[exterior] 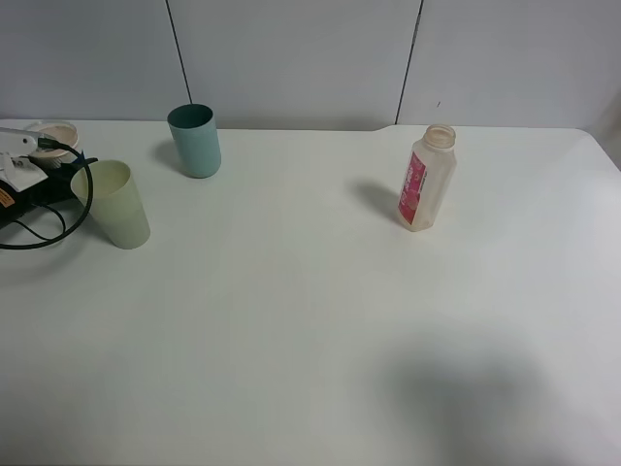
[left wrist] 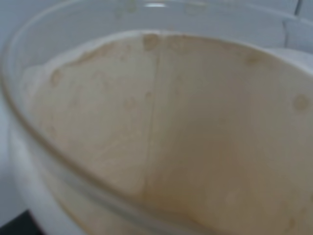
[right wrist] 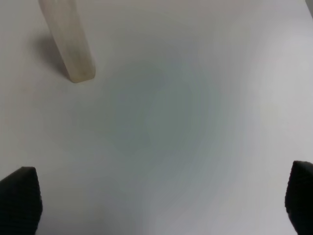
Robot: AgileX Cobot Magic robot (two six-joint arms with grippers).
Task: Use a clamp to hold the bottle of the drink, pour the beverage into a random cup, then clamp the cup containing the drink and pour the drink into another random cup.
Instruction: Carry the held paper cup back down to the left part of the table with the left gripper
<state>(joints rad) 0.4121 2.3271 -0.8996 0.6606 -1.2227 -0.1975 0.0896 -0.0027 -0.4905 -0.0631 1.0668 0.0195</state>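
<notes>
The left gripper [exterior: 39,146] is closed on the cup containing the drink [exterior: 53,131] and holds it just beside the pale yellow-green tumbler [exterior: 114,204]. In the left wrist view the cup [left wrist: 161,137] fills the picture; the peach-tan beverage [left wrist: 205,161] coats its inner wall.

The risk here is a spill. If the cup tips over, the liquid can run onto the table [exterior: 310,320]. The gripper can also push the light tumbler and tip it.

The cup has its mouth toward the wrist camera; whether its long axis is vertical or leaning, and at what exact angle, cannot be told. The tumbler stands upright, mouth up.

The right gripper [right wrist: 161,205] has its jaws wide apart and holds nothing. The bottle [exterior: 425,180] stands upright near it, ahead of the open jaws.
</notes>
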